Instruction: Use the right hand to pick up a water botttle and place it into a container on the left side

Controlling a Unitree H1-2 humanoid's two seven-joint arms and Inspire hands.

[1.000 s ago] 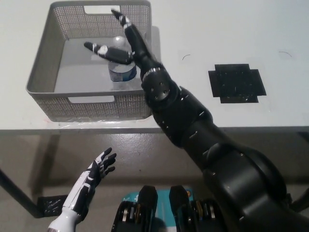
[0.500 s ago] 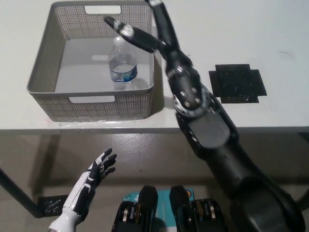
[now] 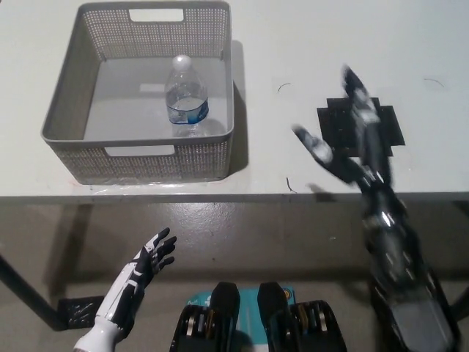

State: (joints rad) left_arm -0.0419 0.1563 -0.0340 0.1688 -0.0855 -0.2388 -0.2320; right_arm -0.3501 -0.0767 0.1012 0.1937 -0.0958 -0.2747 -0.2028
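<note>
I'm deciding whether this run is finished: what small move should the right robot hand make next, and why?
Probably just lower the right robot hand to a rest near the table edge. The water bottle already stands upright inside the grey basket, and the open hand holds nothing above the black mat. The left robot hand rests open below the table.

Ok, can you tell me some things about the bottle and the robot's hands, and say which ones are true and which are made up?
1. The water bottle stands upright inside the grey basket. True.
2. The black right hand is holding the bottle. False: it is open, over the black mat, apart from the bottle.
3. The white left hand is below the table edge, open. True.
4. The bottle has a blue cap. False: the cap is white; the label is blue.
</note>
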